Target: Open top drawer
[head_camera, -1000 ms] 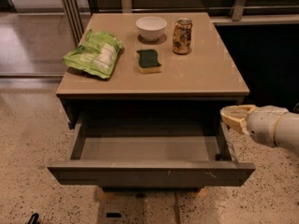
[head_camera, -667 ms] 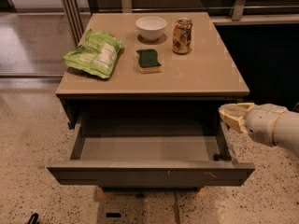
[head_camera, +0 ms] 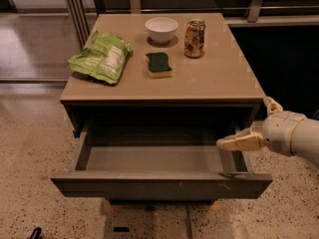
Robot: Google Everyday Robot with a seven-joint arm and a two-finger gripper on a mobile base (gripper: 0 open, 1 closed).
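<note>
The top drawer (head_camera: 159, 185) of the tan cabinet (head_camera: 219, 78) is pulled out wide. Its dark grey front panel has small pale scratch marks right of centre, and its plain grey inside shows nothing in it. My gripper (head_camera: 255, 125) is at the right end of the drawer, just above its right side wall. It is open and holds nothing. One pale finger (head_camera: 240, 143) points left over the drawer's right rear corner. The other (head_camera: 273, 105) sticks up beside the cabinet's right front corner.
On the cabinet top are a green snack bag (head_camera: 101, 57), a white bowl (head_camera: 161, 29), a green-and-yellow sponge (head_camera: 159, 64) and a drink can (head_camera: 194, 38). Metal railings and a dark wall stand behind. Speckled floor lies to the left and in front.
My gripper has opened wider, with one finger now over the drawer's right side. The drawer stays pulled out as before.
</note>
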